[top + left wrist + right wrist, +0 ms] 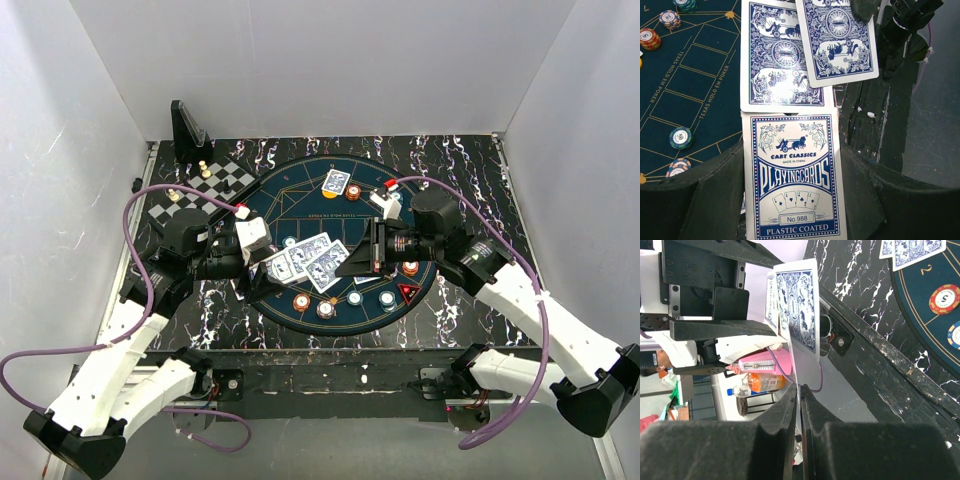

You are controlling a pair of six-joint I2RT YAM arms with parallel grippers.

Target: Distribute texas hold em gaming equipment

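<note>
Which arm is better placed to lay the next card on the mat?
Right. The right gripper pinches a card over the mat, while the left gripper holds the box.

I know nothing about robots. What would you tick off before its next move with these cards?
1. Jaws of the right gripper closed on a blue-backed card: ok.
2. Only one card in those jaws: cannot tell.
3. Jaws of the left gripper flank the card pack on both sides: ok.
4. The dealt cards lie face down on the mat: ok.
5. The chips sit apart from the dealt cards: not ok.
</note>
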